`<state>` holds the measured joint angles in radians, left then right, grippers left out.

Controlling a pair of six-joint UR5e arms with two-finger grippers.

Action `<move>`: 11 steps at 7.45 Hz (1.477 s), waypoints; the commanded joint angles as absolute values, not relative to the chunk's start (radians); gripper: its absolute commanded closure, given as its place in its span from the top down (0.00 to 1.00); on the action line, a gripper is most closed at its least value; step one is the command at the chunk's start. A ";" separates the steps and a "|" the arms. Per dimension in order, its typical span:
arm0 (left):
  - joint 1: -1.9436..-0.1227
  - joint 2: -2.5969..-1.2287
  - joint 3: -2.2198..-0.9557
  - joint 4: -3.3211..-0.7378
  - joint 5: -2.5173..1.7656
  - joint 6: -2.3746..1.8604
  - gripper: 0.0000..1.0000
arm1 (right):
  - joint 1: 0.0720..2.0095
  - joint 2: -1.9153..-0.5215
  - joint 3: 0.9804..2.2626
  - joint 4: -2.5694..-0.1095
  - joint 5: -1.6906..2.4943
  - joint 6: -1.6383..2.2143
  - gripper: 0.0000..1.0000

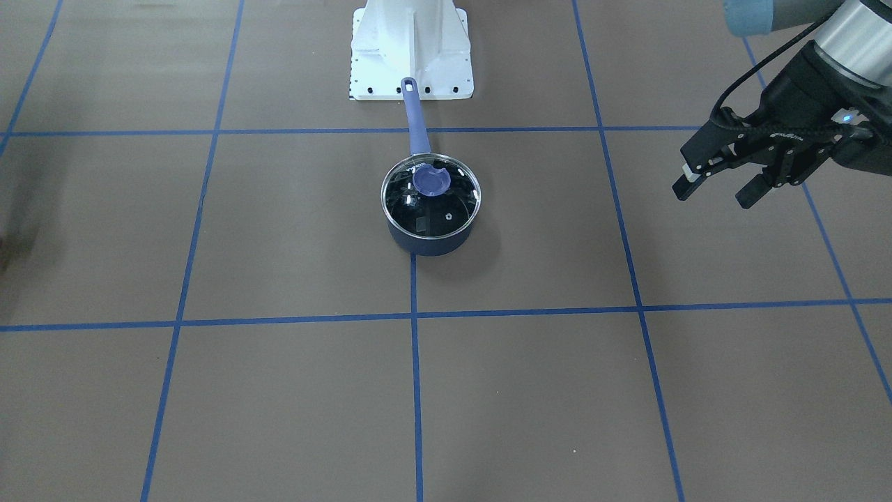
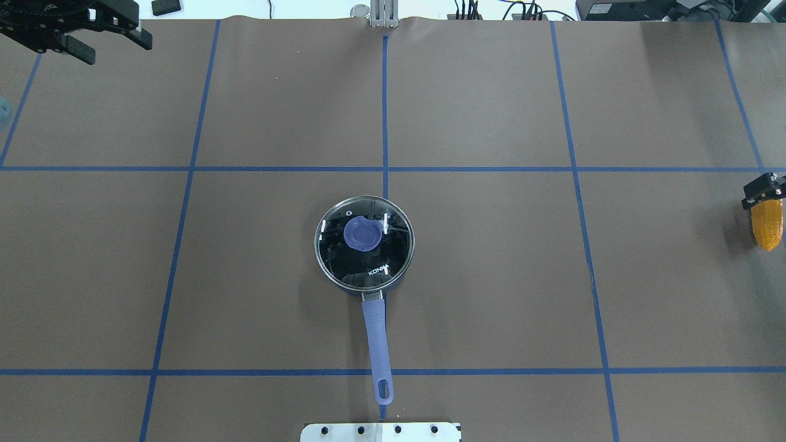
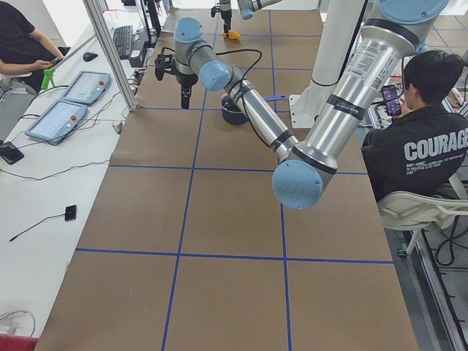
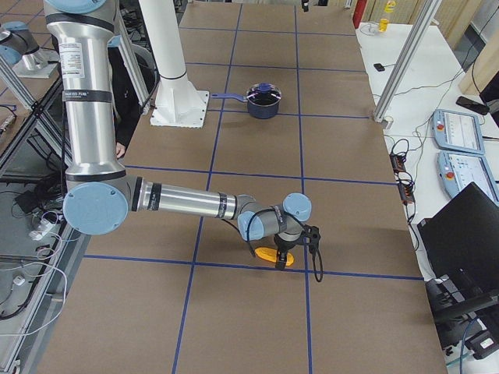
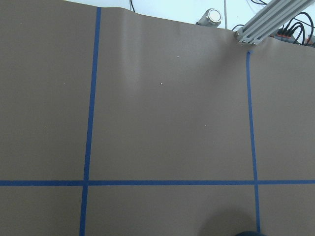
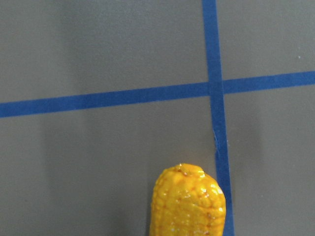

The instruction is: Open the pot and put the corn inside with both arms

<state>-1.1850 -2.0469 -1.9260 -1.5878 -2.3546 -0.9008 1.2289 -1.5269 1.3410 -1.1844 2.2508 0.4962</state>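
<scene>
The dark-blue pot (image 1: 428, 244) stands at the table's middle with its handle (image 2: 376, 331) pointing at the robot base. The clear glass lid (image 2: 368, 261) with its blue knob (image 2: 361, 234) sits on it. The corn (image 2: 767, 224) lies at the far right edge and also shows in the right wrist view (image 6: 187, 204). My right gripper (image 2: 761, 191) is at the corn's far end, mostly cut off, so I cannot tell if it grips. My left gripper (image 1: 714, 195) is open and empty, high above the table's far left corner, well away from the pot.
The white robot base plate (image 1: 411, 63) is just behind the pot's handle. A seated person (image 3: 431, 146) is beside the table near the robot. Control tablets (image 3: 62, 117) and aluminium posts (image 4: 401, 62) stand along the far side. Blue tape lines grid the brown surface.
</scene>
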 commanded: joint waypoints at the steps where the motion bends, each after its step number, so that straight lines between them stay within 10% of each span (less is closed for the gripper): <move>1: -1.186 -2.046 -1.927 -1.586 -2.355 -0.900 0.98 | 1.224 -1.526 1.338 -1.184 2.244 0.497 0.78; 8: -1.184 -2.048 -1.933 -1.583 -2.355 -0.902 0.98 | 1.210 -1.525 1.330 -1.180 2.235 0.495 0.35; 11: -1.149 -2.066 -1.931 -1.585 -2.352 -0.960 0.98 | 1.229 -1.477 1.359 -1.201 2.247 0.494 0.35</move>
